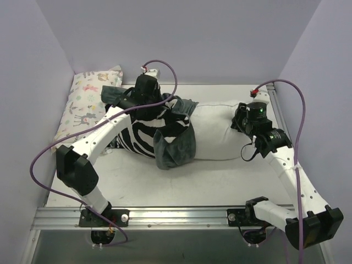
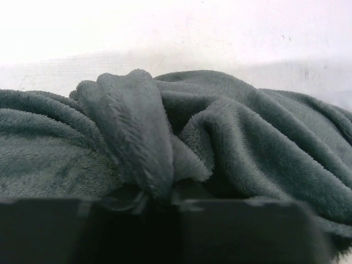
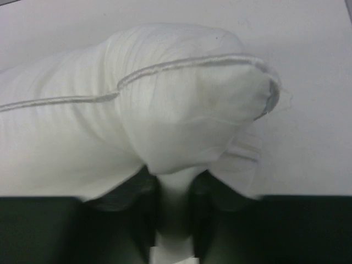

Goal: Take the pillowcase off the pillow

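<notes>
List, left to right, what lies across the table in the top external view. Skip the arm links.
The deer-print pillow → bunched dark pillowcase, its striped inner side showing → white pillow → right gripper at that pillow's right end.

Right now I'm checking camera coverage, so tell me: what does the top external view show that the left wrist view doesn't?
Only the top external view shows the plain white stuffed pillow, the right claw gripping its end, the small pastel animal-print pillow at far left, and a zebra-striped lining. Only the left wrist view shows, close up, the left claw pinching a plush fold. Both show the dark grey-green plush pillowcase.
</notes>
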